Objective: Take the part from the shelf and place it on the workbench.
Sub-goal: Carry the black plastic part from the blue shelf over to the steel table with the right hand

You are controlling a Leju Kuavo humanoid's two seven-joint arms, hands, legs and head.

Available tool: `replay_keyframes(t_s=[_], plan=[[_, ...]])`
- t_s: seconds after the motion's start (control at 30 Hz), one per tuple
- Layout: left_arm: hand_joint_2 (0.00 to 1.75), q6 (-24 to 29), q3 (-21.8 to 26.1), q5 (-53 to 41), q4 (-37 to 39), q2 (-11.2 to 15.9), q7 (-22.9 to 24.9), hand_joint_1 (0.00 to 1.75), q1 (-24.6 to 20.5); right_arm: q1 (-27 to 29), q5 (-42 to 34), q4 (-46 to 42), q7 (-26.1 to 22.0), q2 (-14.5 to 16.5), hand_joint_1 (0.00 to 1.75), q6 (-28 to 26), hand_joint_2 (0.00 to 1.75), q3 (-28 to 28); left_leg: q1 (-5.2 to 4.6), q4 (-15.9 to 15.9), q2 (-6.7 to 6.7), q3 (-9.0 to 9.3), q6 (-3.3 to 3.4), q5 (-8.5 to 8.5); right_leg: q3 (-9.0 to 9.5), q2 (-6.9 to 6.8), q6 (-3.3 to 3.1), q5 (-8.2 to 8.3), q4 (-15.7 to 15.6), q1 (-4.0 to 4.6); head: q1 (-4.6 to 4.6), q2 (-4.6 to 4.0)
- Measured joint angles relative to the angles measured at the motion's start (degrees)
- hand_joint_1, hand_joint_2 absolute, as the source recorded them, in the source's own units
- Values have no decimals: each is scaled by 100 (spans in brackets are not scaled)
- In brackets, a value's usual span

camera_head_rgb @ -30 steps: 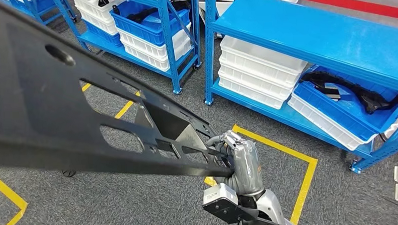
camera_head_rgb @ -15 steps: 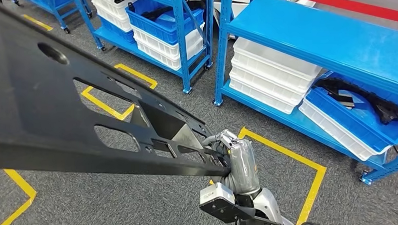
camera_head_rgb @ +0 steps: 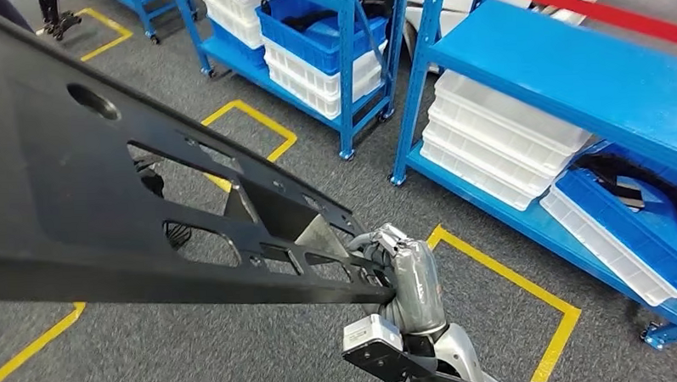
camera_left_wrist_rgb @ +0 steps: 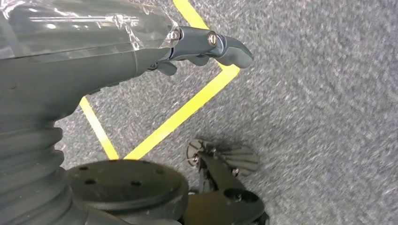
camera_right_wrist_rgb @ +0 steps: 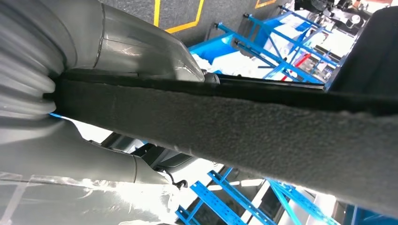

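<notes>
The right robot hand (camera_head_rgb: 406, 273) grips the black part (camera_head_rgb: 106, 208) at its end. The left robot hand (camera_left_wrist_rgb: 206, 47) hangs down, holding nothing.

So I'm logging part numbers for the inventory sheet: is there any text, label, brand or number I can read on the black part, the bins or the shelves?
None can be read.
Black part, gripped by the right robot hand: holes and cut-outs, no marking.
White bins and blue bin: no labels visible.
Blue shelves: no signs.
Yellow floor lines: plain tape, no text.

Blue metal shelving racks (camera_head_rgb: 569, 81) stand on grey carpet (camera_head_rgb: 196, 357) marked with yellow tape lines (camera_head_rgb: 508, 274). White bins (camera_head_rgb: 495, 147) and blue bins (camera_head_rgb: 312, 30) sit stacked on the shelves.
</notes>
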Motion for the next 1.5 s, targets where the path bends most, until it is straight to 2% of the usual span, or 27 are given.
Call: replay_keyframes(t_s=[0.07,0.13,0.17,0.23,0.27,0.3,0.33,0.4,0.47,0.57,0.63,0.67,0.73,0.77,0.8,0.83,0.9,0.97,1.03,1.13,1.2,1.27,1.3,1.33,1.37,1.43,1.5], plan=[[175,-25,-1,-18,0,2,10,0,-3,2,2,-1,-2,-4,175,0,175,3,15,3,-23,-12,-54,0,0,-63,-51,23,-14,13,-2,0],[175,-33,-1,-22,0,7,15,0,-13,-4,1,-1,-8,-5,175,0,175,4,12,180,75,-69,-123,-122,23,-137,-106,41,-47,-1,-35,0],[175,-34,-1,-24,0,9,19,0,-18,-7,0,-1,-12,-5,175,0,175,4,14,427,146,-172,-159,-265,35,-182,-130,45,-60,-12,-60,0],[175,-35,-2,-24,0,9,26,0,-19,-5,-3,-1,-17,-5,175,0,175,5,35,1161,240,-521,-217,-606,44,-270,-156,32,-59,-9,-102,0],[175,-35,-2,-23,0,9,28,0,-16,-4,-4,-1,-19,-6,175,0,175,5,49,1466,254,-677,-234,-706,48,-314,-161,25,-58,-7,-104,0],[175,-35,-3,-22,0,9,28,0,-12,-5,-4,-1,-20,-7,175,0,175,5,59,1591,264,-745,-240,-700,55,-356,-162,17,-57,-6,-104,0],[175,-35,-3,-22,0,9,28,0,-11,-5,-4,-1,-21,-6,175,0,175,6,65,1495,274,-704,-236,-591,67,-393,-159,7,-57,-7,-105,0],[175,-35,-3,-22,0,9,28,0,-12,-8,-8,-1,-26,-5,175,0,175,7,63,742,357,-342,-194,-210,110,-457,-137,-20,-60,-7,-105,0],[175,-35,-3,-24,0,9,28,0,-18,-12,-17,-1,-34,-5,175,0,175,8,26,107,464,-45,-137,8,146,-505,-93,-50,-61,7,-100,0],[175,-35,-3,-24,0,9,31,0,-11,-15,-25,-1,-45,-5,175,0,175,11,-15,-44,437,-1,-54,29,182,-570,-10,-60,-101,13,-97,0],[175,-35,-2,-26,0,9,34,0,-12,-22,-31,0,-48,-6,175,0,175,11,7,-132,389,40,19,71,174,-506,38,-161,-12,2,-84,0],[175,-35,-2,-27,0,9,34,0,-18,-28,-35,0,-51,-7,175,0,175,11,23,-178,366,62,55,94,94,-431,50,-297,186,1,-70,0],[175,-35,-2,-26,0,9,35,0,-24,-33,-54,1,-57,-7,175,0,175,11,24,-197,316,72,97,105,-242,-282,57,-659,889,-4,-40,0],[175,-35,-2,-24,0,9,35,0,-23,-31,-64,3,-59,-8,175,0,175,12,19,-188,284,70,107,101,-422,-252,65,-778,1241,-4,-31,0],[175,-35,-2,-22,0,9,35,0,-21,-28,-73,5,-60,-9,175,0,175,12,15,-176,245,70,111,93,-533,-239,73,-793,1438,-4,-25,0],[175,-35,-2,-22,0,9,35,0,-20,-28,-78,8,-61,-10,175,0,175,13,14,-159,203,70,111,84,-548,-234,77,-696,1424,-7,-23,0],[175,-35,-1,-21,0,9,34,0,-21,-32,-84,10,-66,-11,175,0,175,13,20,-108,107,71,85,53,-280,-189,73,-269,767,-24,-18,0],[175,-29,-1,-15,0,9,28,0,-22,-37,-89,15,-77,-11,175,0,175,14,11,-34,29,47,31,12,-17,-96,49,-17,143,-30,-13,0],[175,-19,-1,-1,0,9,16,0,-20,-37,-94,19,-88,-11,175,0,175,15,5,-2,-14,18,-26,-1,24,-72,-2,-13,21,-3,-20,0],[175,-8,-1,22,0,9,6,0,-18,-46,-97,19,-99,-9,175,0,175,16,19,93,13,-9,-115,-70,37,-162,-101,22,-18,-4,-43,0],[175,5,-1,29,0,9,1,0,-20,-47,-101,19,-105,-8,175,0,175,16,21,585,143,-215,-182,-358,53,-241,-144,32,-42,-24,-91,0],[175,15,-1,31,0,9,-3,0,-14,-43,-107,20,-107,-7,175,0,175,17,38,1327,234,-577,-233,-684,55,-321,-164,22,-42,-18,-121,0],[175,17,-1,32,0,9,-4,0,-8,-42,-109,21,-107,-7,175,0,175,17,47,1547,249,-690,-242,-731,59,-360,-168,15,-41,-16,-121,0],[175,17,-1,32,0,9,-5,0,-1,-42,-113,23,-108,-7,175,0,175,18,52,1576,260,-712,-242,-678,66,-398,-167,6,-40,-15,-122,0],[175,16,-1,31,0,9,-6,0,4,-43,-116,25,-109,-7,175,0,175,19,55,1359,276,-611,-231,-518,81,-433,-160,-6,-41,-16,-122,0],[175,9,-1,29,0,10,-6,0,6,-47,-123,26,-113,-7,175,0,175,19,39,569,402,-231,-178,-141,123,-494,-130,-35,-42,-10,-121,0],[175,4,-1,30,0,10,-6,0,5,-52,-129,26,-116,-7,175,0,175,19,-6,49,514,-8,-117,21,148,-540,-86,-62,-48,3,-119,0]])
